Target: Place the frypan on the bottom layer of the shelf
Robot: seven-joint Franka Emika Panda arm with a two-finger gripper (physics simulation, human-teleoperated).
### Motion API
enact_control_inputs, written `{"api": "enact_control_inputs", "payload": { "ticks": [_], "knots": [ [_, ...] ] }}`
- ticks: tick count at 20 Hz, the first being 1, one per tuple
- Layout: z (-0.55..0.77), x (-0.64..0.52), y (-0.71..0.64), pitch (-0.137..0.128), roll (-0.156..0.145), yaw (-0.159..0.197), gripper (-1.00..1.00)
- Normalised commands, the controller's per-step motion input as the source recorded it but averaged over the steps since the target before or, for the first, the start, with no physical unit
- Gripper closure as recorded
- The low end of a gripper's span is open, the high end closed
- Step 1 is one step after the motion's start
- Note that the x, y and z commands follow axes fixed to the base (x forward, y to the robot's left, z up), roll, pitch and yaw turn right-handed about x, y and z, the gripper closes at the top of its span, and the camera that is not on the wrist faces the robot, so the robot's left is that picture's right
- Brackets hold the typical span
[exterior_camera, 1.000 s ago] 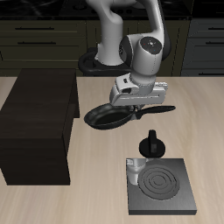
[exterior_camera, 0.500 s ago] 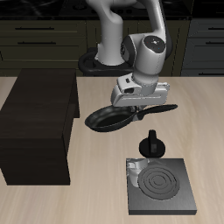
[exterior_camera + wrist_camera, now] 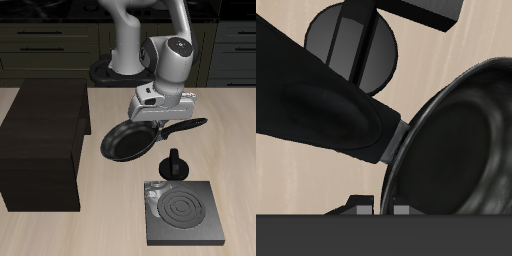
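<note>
Exterior view first, starting at the table's front edge: the grey burner plate [image 3: 184, 213] is lying flat near that edge, its concentric rings facing up. Just behind it, the stove's black control knob [image 3: 174, 166] is standing upright at the plate's back rim. Farther back, the frypan [image 3: 130, 140] is hanging in the air above the table [image 3: 240, 150], tipped so that its dark inside is facing the camera, with its long handle [image 3: 186, 126] reaching out sideways. The gripper [image 3: 160, 118] is sitting over the handle where it meets the pan, and its fingers are closed on that handle (the wrist view is showing the handle [image 3: 326, 105] running close under the camera into the pan's rim [image 3: 456, 140]). Beside the pan, the shelf [image 3: 45, 145] is standing on the table as a large dark box, apart from the pan. Dark kitchen cabinets [image 3: 45, 45] are lining the far background behind the table's back edge.
</note>
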Motion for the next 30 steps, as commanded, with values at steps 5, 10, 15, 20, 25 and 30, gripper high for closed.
{"api": "enact_control_inputs", "payload": {
  "ticks": [5,10,15,20,25,30],
  "knots": [
    [0.06,0.12,-0.09,-0.014,-0.026,0.012,1.0],
    [0.06,0.25,-0.16,-0.009,-0.051,0.006,1.0],
    [0.03,0.19,-0.16,-0.001,-0.041,0.004,1.0],
    [-0.02,0.12,-0.18,-0.003,-0.026,0.018,1.0],
    [-0.03,0.15,-0.29,-0.004,-0.047,0.009,1.0],
    [0.03,0.12,-0.31,-0.002,-0.047,0.001,1.0]
  ]
}}
